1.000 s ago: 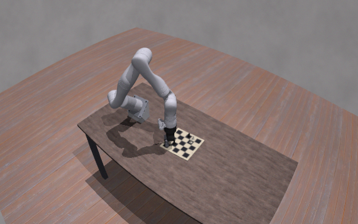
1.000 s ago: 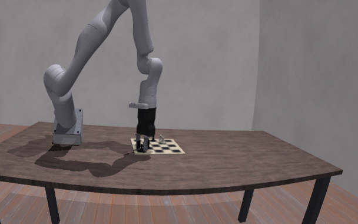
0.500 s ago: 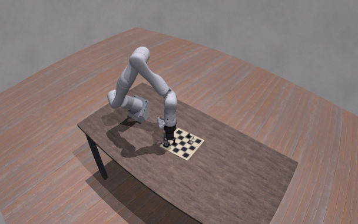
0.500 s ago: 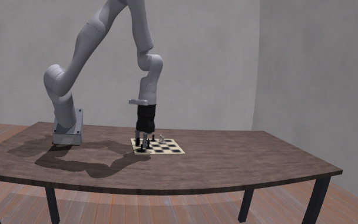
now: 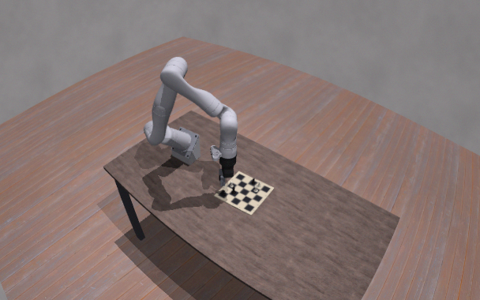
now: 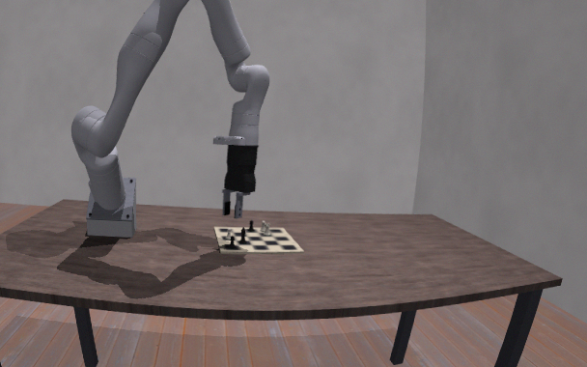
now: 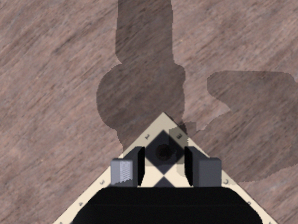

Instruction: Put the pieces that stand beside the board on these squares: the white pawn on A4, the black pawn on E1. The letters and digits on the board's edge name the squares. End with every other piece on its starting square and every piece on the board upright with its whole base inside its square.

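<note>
Hovering above board [image 5: 252, 213] [image 6: 297, 250] [image 7: 162, 119], gripper [image 5: 223, 182] [image 6: 232, 215] [image 7: 164, 160] is parted, nothing held. Black pawn [image 5: 223, 193] [image 6: 232, 242] [image 7: 163, 151] is seen upright on corner square; no letters or numbers legible beside it. White pawn cannot be singled out.

The board [image 5: 252, 213] [image 6: 277, 250] [image 7: 92, 193] is checkered black and cream; the tabletop [image 5: 309, 237] [image 6: 378, 261] [image 7: 50, 75] streaky brown; the arm [image 5: 196, 95] [image 6: 134, 72] pale grey.

The arm arches high and bends down at the wrist, its gripper [image 5: 224, 182] [image 6: 232, 215] [image 7: 164, 160] pointing downward, fingers parted
</note>
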